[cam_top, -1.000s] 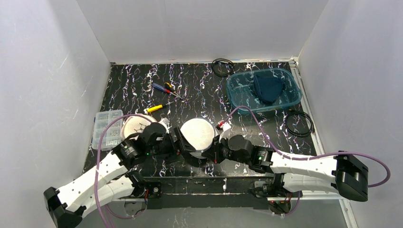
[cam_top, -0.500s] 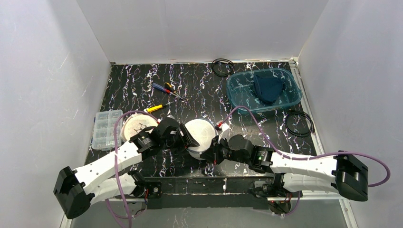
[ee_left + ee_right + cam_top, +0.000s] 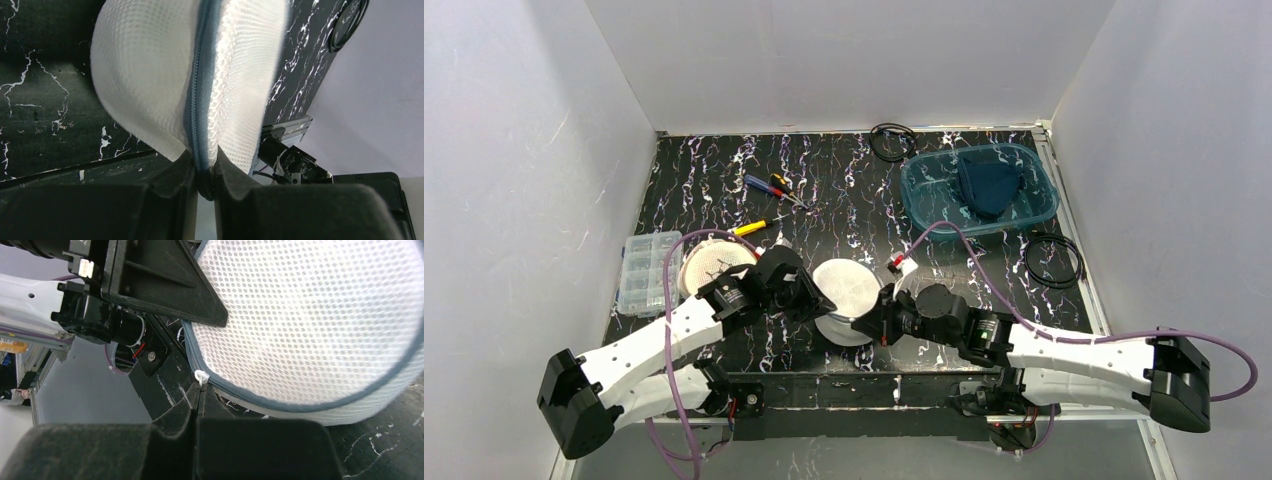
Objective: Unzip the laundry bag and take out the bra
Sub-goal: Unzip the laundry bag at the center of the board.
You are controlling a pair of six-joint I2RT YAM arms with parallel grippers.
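White mesh forms the round laundry bag (image 3: 852,287), which sits near the front edge of the marbled black worktop (image 3: 724,180), between the two arms. The left claw (image 3: 204,174) is pinched narrow on the blue zipper tape (image 3: 196,100) at the bag's rim. The right claw (image 3: 199,396), fully closed, seems to grip the small white zipper pull (image 3: 200,375) (the tab is tiny and sits right at the fingertips).
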